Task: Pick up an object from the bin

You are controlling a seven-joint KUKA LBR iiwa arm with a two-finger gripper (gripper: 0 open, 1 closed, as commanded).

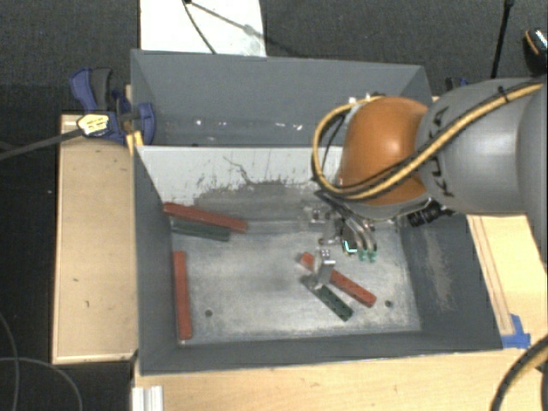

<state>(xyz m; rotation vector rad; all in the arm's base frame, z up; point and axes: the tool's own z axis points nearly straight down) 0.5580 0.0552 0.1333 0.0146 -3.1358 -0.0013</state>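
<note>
Bin (274, 92): grey metal, sloped walls, flat scuffed floor. We count five bars on it, none heaped.
Arm (488, 152): reaches in over the right wall, its orange cover (381, 148) above the floor's right half.
Left bar (181, 294): red, lying flat along the foot of the left wall, well apart from the gripper.
Back bars (205, 219): a red one lying on or against a dark green one near the back-left corner, also well apart.
Red bar (353, 288): our likely pick. It lies flat, slanting from mid-floor toward the near-right corner, with its upper end under the gripper.
Green bar (334, 304): dark, touching or just beside the red bar on its near side, roughly parallel to it.
Gripper (325, 268): low over the red bar's upper end, touching it or nearly so. We cannot tell whether it is spread or closed, nor whether it grips anything.
Handling: we judge the red bar stiff, light and smooth-faced, not fragile. A thin bar lying flat leaves little height to catch, and it may slide or pivot on the metal.
Hold: we would take it across its narrow width, nearer the middle than the end so it does not swing. We would also keep clear of the green bar so that one is not dragged along.
</note>
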